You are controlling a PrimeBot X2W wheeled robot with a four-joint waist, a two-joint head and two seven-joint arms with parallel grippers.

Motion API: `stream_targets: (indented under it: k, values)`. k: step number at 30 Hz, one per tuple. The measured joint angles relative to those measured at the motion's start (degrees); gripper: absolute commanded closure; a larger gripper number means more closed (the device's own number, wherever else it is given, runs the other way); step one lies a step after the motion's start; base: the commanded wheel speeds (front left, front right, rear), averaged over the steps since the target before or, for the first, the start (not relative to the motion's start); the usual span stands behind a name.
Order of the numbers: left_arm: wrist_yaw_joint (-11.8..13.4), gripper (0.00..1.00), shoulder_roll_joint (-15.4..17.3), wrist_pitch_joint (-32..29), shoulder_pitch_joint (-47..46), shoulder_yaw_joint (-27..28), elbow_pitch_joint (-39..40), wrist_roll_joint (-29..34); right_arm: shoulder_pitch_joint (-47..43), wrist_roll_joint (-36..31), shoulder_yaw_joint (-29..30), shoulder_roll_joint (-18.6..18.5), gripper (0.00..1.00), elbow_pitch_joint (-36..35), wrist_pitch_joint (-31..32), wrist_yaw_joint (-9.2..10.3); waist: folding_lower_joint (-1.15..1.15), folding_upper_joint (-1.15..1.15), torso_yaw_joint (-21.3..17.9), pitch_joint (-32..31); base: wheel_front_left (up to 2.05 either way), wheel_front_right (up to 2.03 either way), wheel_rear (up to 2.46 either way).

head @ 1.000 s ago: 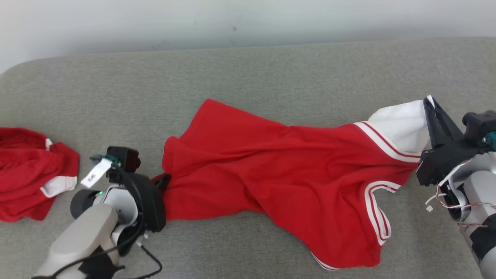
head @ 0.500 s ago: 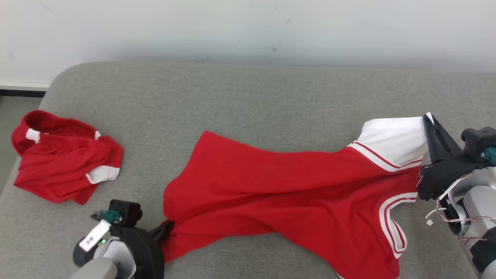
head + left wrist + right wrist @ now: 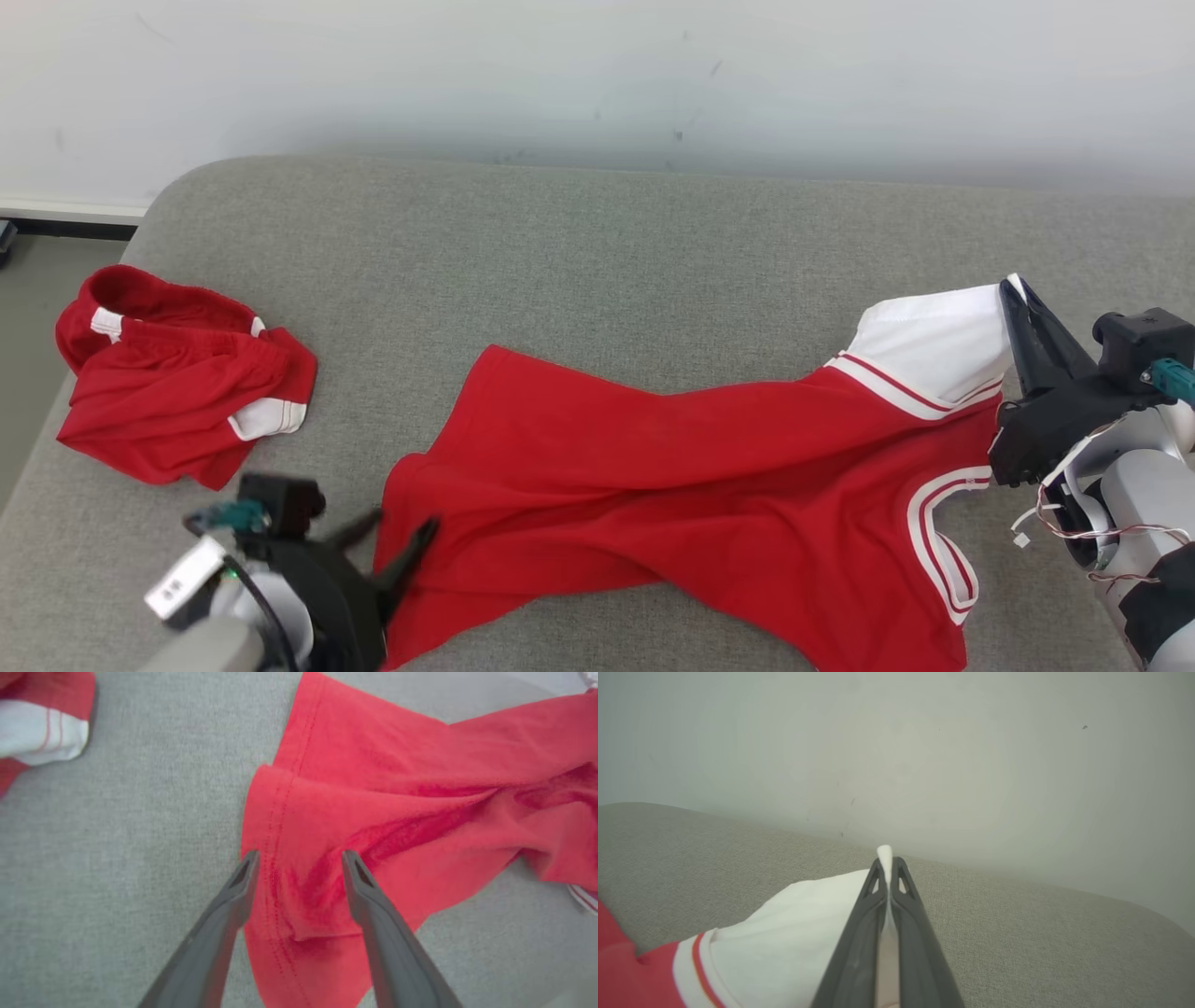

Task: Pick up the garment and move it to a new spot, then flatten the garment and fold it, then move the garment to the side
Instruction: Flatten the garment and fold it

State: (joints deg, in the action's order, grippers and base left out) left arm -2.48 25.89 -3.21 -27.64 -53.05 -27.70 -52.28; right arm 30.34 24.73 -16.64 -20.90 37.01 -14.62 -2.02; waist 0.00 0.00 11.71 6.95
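Here's the garment (image 3: 672,467), a red jersey with white trim, stretched long across the grey cushion (image 3: 560,252). In the head view it runs from about 7 o'clock out to 3 o'clock, creased and twisted through the middle. Down at 7 o'clock sits the left gripper (image 3: 406,519), and its jaws are spread wide! From the left wrist view the left gripper (image 3: 300,855) straddles the stitched hem of the garment (image 3: 373,788), one finger on either side of a small fold, with nothing pinched between them. Over at 3 o'clock, the right gripper (image 3: 1010,285) has its jaws clamped tight on the edge of the white sleeve. The right wrist view confirms it: a sliver of white cloth pokes out past the tips of the right gripper (image 3: 887,861), and the sleeve of the garment (image 3: 808,924) drapes away toward 8 o'clock. At 9 o'clock in the head view, well apart, lies a crumpled red bundle (image 3: 177,373) near the cushion's rounded corner, with the pale wall (image 3: 597,75) behind at 12.
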Motion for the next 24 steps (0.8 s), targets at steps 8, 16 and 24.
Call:
stream_targets:
  k: [8,16,24]
  values:
    - [-0.6,0.00,3.5,-1.4,-10.4,4.1,7.6,-0.6,0.6,0.0,-0.9,0.4,1.00,-0.3,0.6,-0.09,0.00,0.00,-0.6,0.3,0.00,0.00,0.00]
    - [-2.2,0.00,3.8,-9.8,-20.1,6.8,2.3,-6.0,5.6,-0.7,-3.7,3.6,1.00,-1.6,2.6,-0.52,0.00,0.00,-3.1,2.2,0.00,0.00,0.00]
    - [-2.6,0.00,2.8,-18.2,-23.4,6.1,-5.5,-8.1,8.7,-1.2,-4.7,4.9,1.00,-1.6,3.8,-0.62,0.01,0.00,-7.0,5.2,0.00,0.00,0.00]
